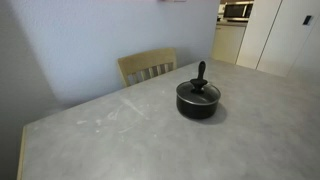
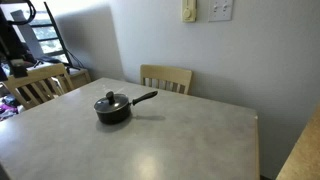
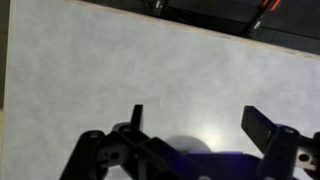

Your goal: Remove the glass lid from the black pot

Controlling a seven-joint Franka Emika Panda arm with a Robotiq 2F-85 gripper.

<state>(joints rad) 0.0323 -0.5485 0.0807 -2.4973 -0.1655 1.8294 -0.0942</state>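
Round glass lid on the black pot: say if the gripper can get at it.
Probably yes: the glass lid sits exposed on the black pot, nothing crowds it on the grey table, and the gripper is open.

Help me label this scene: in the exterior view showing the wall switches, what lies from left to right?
Wooden chair at the picture's edge → black pot with the glass lid on it → second wooden chair by the wall → wall switch plates.
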